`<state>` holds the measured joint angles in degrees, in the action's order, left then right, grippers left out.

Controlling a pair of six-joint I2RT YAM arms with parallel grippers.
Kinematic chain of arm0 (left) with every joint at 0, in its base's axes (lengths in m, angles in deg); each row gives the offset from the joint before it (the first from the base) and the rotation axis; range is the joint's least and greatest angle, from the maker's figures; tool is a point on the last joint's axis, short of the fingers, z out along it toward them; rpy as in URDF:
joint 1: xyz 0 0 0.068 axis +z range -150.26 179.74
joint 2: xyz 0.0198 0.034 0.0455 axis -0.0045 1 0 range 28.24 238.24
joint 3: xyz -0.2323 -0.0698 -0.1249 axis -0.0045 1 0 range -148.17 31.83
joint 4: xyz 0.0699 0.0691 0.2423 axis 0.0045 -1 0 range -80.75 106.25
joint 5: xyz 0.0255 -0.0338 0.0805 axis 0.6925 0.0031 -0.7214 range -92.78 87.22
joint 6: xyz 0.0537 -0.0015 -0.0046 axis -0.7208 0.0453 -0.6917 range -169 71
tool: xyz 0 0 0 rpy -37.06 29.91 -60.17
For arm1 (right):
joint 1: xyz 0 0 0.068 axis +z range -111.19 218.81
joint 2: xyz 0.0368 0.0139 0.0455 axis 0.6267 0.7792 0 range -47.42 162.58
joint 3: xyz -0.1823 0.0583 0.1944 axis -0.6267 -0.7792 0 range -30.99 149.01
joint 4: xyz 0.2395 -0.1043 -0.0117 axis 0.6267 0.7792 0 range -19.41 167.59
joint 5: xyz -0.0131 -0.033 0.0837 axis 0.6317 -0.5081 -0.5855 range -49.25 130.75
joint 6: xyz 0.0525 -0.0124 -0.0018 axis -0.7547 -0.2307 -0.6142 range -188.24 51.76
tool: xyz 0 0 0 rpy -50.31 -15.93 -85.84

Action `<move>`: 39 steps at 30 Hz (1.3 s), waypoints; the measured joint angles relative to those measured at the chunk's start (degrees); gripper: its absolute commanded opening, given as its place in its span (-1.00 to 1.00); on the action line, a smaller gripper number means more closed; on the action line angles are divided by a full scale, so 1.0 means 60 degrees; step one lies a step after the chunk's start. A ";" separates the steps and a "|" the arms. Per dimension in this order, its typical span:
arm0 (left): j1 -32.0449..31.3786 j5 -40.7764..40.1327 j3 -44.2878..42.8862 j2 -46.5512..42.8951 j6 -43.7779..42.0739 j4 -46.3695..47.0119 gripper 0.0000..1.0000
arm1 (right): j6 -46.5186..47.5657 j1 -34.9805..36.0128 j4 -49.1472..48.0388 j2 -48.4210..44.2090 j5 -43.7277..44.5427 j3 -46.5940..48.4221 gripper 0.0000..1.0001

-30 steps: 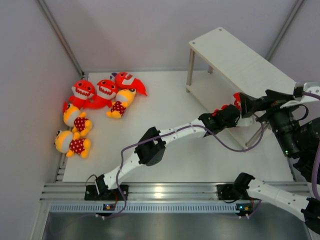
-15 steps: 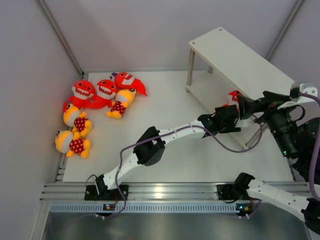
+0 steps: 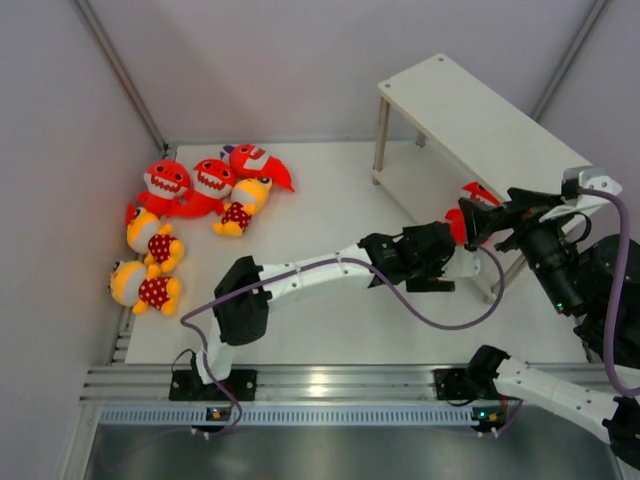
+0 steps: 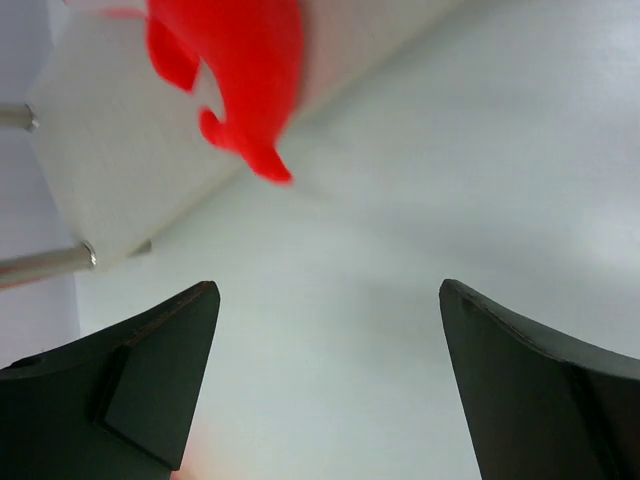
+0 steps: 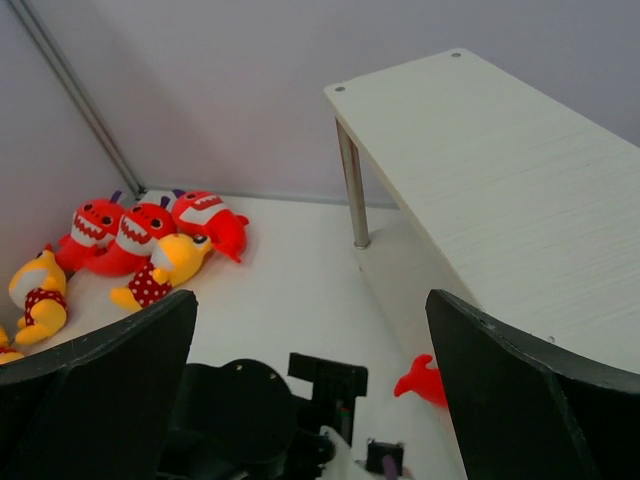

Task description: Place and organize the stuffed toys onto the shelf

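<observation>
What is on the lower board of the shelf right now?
One red shark lies on the shelf's lower board, at its edge. The top board covers a little of it and much of that board.

white table (image 3: 330,215) carries shelf (image 3: 480,115) right, stuffed toys (image 3: 212,180) left

The left arm (image 3: 300,278) rises from its base at 7 o'clock, bends at a dark elbow and stretches low toward 3 o'clock. The left gripper (image 4: 325,300) has its fingers spread wide with nothing between them. The right arm (image 3: 548,386) leaves its base at 5 o'clock, runs out toward 4 o'clock, then doubles back at 3 o'clock and points toward 9 o'clock. The right gripper (image 5: 310,305) gapes as well, empty. From above, its tips seem to sit just over the left wrist.
</observation>
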<state>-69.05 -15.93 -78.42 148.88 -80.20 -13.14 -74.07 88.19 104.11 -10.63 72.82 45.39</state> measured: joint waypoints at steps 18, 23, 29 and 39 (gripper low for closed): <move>1.0400 0.2255 0.5380 -0.7012 0.0255 -0.3075 0.91 | 0.0288 0.0000 -0.1206 0.1126 -0.1231 -0.0423 0.99; 1.3420 0.2565 0.3483 -0.4404 -0.0277 -0.2994 0.91 | 0.0514 0.0004 -0.1424 0.1548 -0.1617 -0.0834 0.99; 1.3879 0.2845 0.2346 -0.1184 -0.1351 -0.2554 0.96 | 0.0929 0.0004 -0.1432 0.1723 -0.1530 -0.1188 0.99; 1.3635 0.2849 0.1949 0.0284 -0.3129 -0.1086 0.57 | 0.1701 0.0004 -0.1450 0.1829 -0.1169 -0.1330 0.99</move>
<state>12.76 1.16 -66.73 150.59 -98.98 -19.65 -63.86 88.22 95.41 0.35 65.81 37.41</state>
